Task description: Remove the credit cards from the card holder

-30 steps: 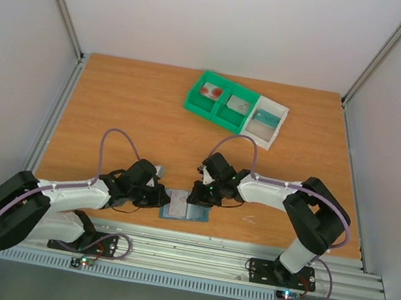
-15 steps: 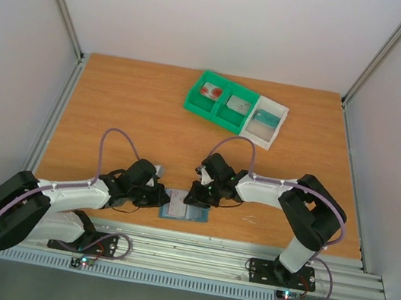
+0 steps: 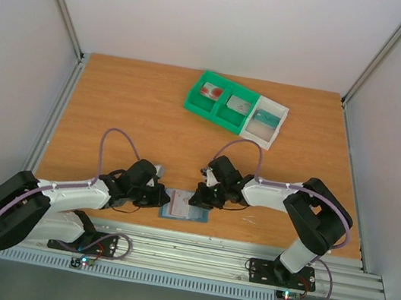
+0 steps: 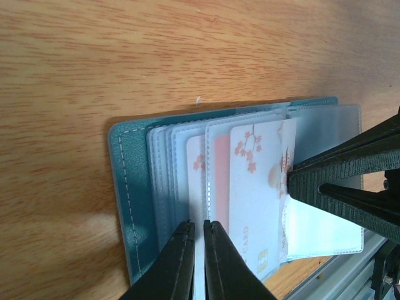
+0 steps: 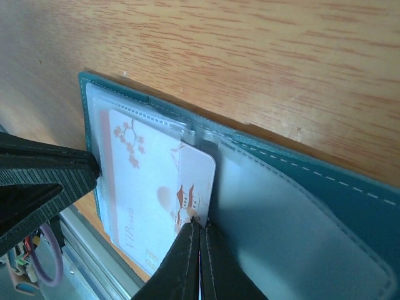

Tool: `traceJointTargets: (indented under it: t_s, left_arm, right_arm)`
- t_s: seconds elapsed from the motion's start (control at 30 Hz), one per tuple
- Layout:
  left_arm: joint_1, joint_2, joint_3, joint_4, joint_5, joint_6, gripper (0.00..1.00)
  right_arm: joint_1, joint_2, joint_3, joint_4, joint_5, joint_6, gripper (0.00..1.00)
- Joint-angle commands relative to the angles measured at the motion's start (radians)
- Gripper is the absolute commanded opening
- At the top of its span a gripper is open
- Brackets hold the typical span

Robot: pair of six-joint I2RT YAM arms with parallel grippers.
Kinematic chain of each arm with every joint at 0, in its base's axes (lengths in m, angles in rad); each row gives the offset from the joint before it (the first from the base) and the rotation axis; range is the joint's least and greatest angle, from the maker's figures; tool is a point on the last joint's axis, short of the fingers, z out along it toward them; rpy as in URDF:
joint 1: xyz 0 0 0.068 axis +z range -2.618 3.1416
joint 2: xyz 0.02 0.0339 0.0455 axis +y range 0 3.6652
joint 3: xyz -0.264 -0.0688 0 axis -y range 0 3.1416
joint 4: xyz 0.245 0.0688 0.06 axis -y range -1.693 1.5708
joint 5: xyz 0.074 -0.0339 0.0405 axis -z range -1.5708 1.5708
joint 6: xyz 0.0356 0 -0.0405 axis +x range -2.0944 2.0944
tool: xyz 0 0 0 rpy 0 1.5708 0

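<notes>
Wooden table (image 3: 130,107), with the card holder (image 3: 185,207) lying open near its front edge: teal cover, clear sleeves, a white blossom-print card (image 5: 150,181) showing. The left gripper (image 4: 199,225) is pinched onto a sleeve. The right gripper (image 5: 200,228) is closed on the card's side edge. A green-and-white tray (image 3: 213,120) sits well behind, holding three cards.
</notes>
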Motion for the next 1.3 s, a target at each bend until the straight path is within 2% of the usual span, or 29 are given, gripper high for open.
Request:
traceJointTargets:
  t_s: [0.0, 0.1, 0.23, 0.47, 0.63, 1.27]
  left_arm:
    - [0.002, 0.018, -0.018, -0.043, -0.047, -0.003, 0.08]
    - [0.002, 0.016, -0.018, -0.042, -0.049, -0.003, 0.08]
    - [0.002, 0.019, -0.018, -0.039, -0.045, -0.007, 0.08]
    - [0.002, 0.016, -0.019, -0.036, -0.044, -0.012, 0.08]
    - [0.003, 0.015, -0.028, -0.029, -0.051, -0.014, 0.08]
    - [0.001, -0.004, -0.037, -0.036, -0.069, -0.02, 0.08]
  right_arm:
    - [-0.008, -0.015, -0.033, 0.044, -0.027, 0.003, 0.02]
    - [-0.009, -0.007, -0.027, 0.059, -0.038, 0.021, 0.14]
    - [-0.009, 0.022, -0.014, 0.058, -0.033, 0.026, 0.16]
    - [-0.013, 0.037, -0.025, 0.095, -0.046, 0.036, 0.12]
    - [-0.016, 0.037, -0.03, 0.096, -0.062, 0.036, 0.01]
    - [-0.075, -0.067, -0.109, 0.156, -0.096, 0.038, 0.01]
